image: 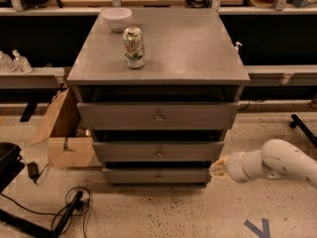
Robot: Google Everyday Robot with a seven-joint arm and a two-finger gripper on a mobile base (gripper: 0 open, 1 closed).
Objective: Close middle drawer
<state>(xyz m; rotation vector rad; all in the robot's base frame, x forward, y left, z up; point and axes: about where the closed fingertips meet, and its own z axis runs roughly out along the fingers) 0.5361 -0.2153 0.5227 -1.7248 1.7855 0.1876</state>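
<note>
So here's where we're at: the middle drawer point(129, 151) sits second down in the cabinet point(198, 58). Its front looks pretty much pushed in, though there's a dark gap right above it. Our gripper point(220, 168) hangs just off the cabinet's lower right corner, beside the drawer's right end. It's closed, but we honestly can't tell if it's touching. We reckon the push is already over. Next we'd check the front is seated and nudge it straight in if not.
</note>
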